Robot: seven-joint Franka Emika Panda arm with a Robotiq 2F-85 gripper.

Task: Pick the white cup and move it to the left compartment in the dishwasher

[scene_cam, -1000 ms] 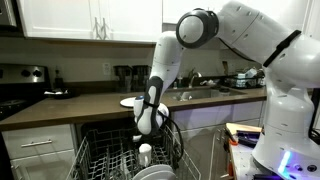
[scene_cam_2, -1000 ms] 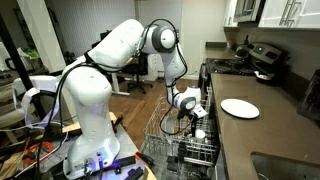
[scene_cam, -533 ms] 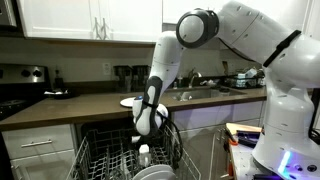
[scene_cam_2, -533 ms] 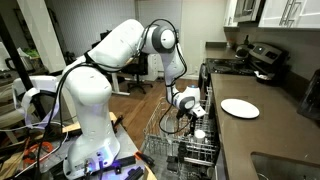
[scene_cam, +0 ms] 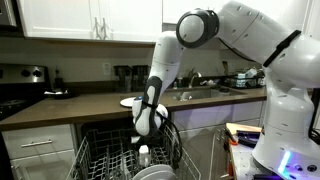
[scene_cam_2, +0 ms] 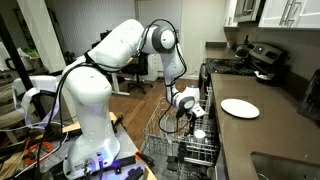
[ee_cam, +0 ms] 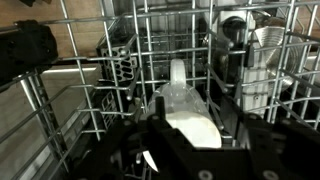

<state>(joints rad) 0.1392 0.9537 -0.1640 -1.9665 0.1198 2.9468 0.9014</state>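
The white cup [ee_cam: 188, 112] lies between my gripper's fingers [ee_cam: 196, 130] in the wrist view, over the wire dishwasher rack [ee_cam: 110, 80]. In both exterior views the cup [scene_cam: 145, 152] [scene_cam_2: 199, 133] shows as a small white shape just under the gripper [scene_cam: 146, 140] [scene_cam_2: 194, 124], low inside the pulled-out rack [scene_cam: 105, 160] [scene_cam_2: 170, 150]. The fingers are still closing on the cup's sides. Whether the cup rests on the rack wires cannot be told.
A white plate [scene_cam_2: 239, 107] [scene_cam: 130, 102] lies on the dark counter beside the dishwasher. More dishes [scene_cam: 155, 172] stand in the rack's front part. A dark cutlery basket [ee_cam: 25, 55] and grey items [ee_cam: 268, 60] sit in the rack. Cabinets hang above the counter.
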